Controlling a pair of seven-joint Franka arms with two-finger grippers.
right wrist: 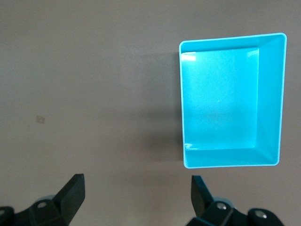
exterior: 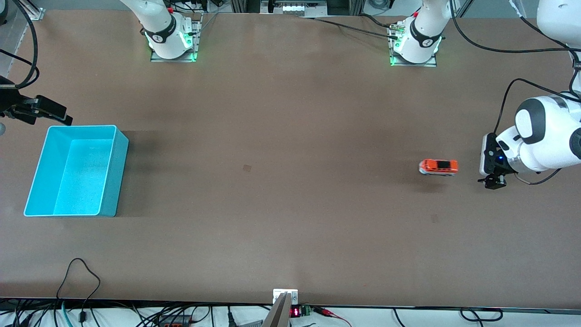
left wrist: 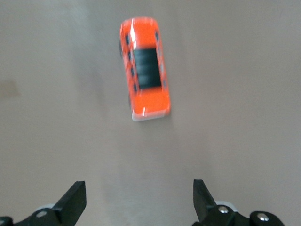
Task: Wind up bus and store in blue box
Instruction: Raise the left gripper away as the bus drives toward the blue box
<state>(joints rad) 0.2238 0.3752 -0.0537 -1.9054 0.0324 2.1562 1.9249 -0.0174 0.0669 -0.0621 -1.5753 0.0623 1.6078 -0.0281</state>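
— Bus-wise, where do things stand? Take me across the room from one end to the other.

— Starting at the right arm's end of the surface point(exterior: 272, 113): the blue box point(exterior: 109, 181) sits there with nothing in it, its textured floor bare. The right end effector point(right wrist: 136, 197) hangs up above that end, close by the box, fingers spread wide and holding nothing. That arm is waiting.

— And the middle?

— Bare brown surface, all the way along.

— Then the bus?

— The bus point(exterior: 438, 166) rests on its wheels toward the left arm's end, well apart from the box. Just beside it, out toward the table's end, is the left end effector point(exterior: 494, 181), spread as well, with nothing between the fingers point(left wrist: 75, 200).

— So which arm takes it?

— The left one, I'd say; it's plainly the nearer. What matters is the lie of the toy. Its long axis runs along the length of the table, pointing roughly at the end effector, so in the left wrist view the bus point(left wrist: 145, 68) sits ahead of the open fingers, nearly end-on with a slight tilt.

— Meaning?

— My guess is that the arm must travel inward over the bus and come down so the fingers close across its narrow sides. Nothing has been wound or stored yet.
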